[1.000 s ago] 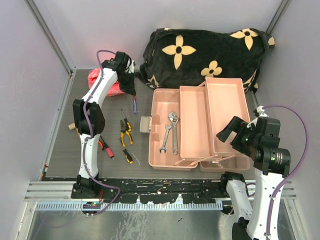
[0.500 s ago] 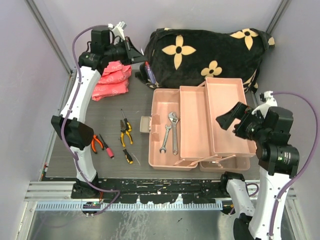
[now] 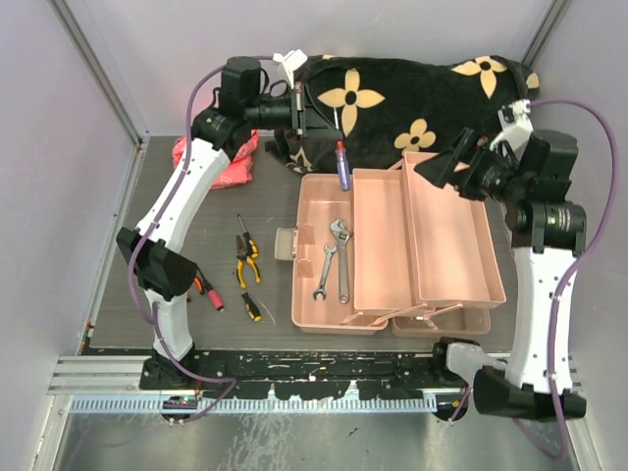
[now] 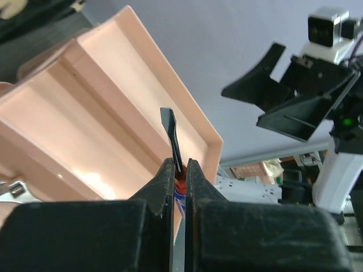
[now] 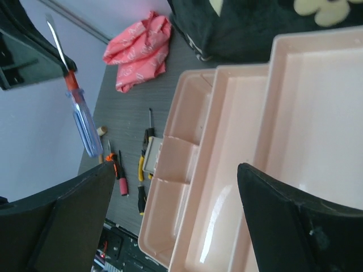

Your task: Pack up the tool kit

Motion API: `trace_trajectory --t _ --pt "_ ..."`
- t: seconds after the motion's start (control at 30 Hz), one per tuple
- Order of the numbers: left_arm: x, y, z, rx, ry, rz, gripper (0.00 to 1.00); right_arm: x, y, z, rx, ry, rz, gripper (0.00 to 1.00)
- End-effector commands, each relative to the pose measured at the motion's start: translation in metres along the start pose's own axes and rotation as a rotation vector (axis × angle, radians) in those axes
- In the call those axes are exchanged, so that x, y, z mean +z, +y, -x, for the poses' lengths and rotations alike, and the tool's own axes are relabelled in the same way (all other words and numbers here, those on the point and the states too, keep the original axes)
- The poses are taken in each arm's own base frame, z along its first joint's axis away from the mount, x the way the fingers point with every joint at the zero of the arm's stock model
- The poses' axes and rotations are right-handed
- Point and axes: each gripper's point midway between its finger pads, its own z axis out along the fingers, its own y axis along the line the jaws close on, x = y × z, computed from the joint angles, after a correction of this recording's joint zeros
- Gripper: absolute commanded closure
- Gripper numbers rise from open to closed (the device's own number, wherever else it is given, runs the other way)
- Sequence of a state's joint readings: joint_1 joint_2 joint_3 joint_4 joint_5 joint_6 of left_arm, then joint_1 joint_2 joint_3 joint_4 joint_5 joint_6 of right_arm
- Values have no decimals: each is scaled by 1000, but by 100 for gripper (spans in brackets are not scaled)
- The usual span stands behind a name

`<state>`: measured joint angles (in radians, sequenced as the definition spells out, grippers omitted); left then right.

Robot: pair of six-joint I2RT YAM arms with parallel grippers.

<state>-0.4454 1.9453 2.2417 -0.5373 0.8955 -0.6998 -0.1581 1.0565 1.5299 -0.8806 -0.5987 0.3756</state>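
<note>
The salmon-pink toolbox (image 3: 378, 245) lies open with its tiered trays spread; two silver wrenches (image 3: 339, 257) rest in its left compartment. My left gripper (image 3: 324, 120) hangs over the box's back left corner, shut on a screwdriver (image 3: 341, 165) with a red collar and a clear blue handle that hangs down. In the left wrist view the blade tip (image 4: 168, 122) pokes past the gripper (image 4: 178, 165), above the toolbox (image 4: 85, 113). My right gripper (image 3: 446, 165) is open and empty over the back of the right tray. In the right wrist view the gripper (image 5: 177, 170) looks down on the toolbox (image 5: 227, 141) and the screwdriver (image 5: 79, 119).
Yellow-handled pliers (image 3: 247, 260), orange pliers (image 3: 193, 282), a red-handled screwdriver (image 3: 211, 294) and a black-and-yellow one (image 3: 252, 306) lie on the table left of the box. A pink bag (image 3: 221, 162) sits back left. Black flowered fabric (image 3: 412, 98) lies behind the box.
My left arm has carried the screwdriver up from the table's left back and across to the toolbox's back left corner. My right arm has risen and swung toward the back.
</note>
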Motion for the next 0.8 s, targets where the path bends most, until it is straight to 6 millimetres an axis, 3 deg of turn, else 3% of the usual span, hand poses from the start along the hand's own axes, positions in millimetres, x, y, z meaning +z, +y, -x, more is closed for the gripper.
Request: trace_trajectory --t 0.0,0.1,0.27,0.47,0.77 --pt "-2 -38 1 45 4 -111 100 18 47 42 -141 -52 170 6" --pt "1 -38 -1 26 7 -119 100 52 72 43 -179 10 218 6" --pt "3 -41 -7 20 24 -127 100 85 113 14 -229 90 270 6" --pt "2 -45 -15 28 44 -142 100 102 128 -23 -257 154 274 6" --pt "3 -54 -21 33 68 -165 100 117 131 -50 -291 214 227 15"
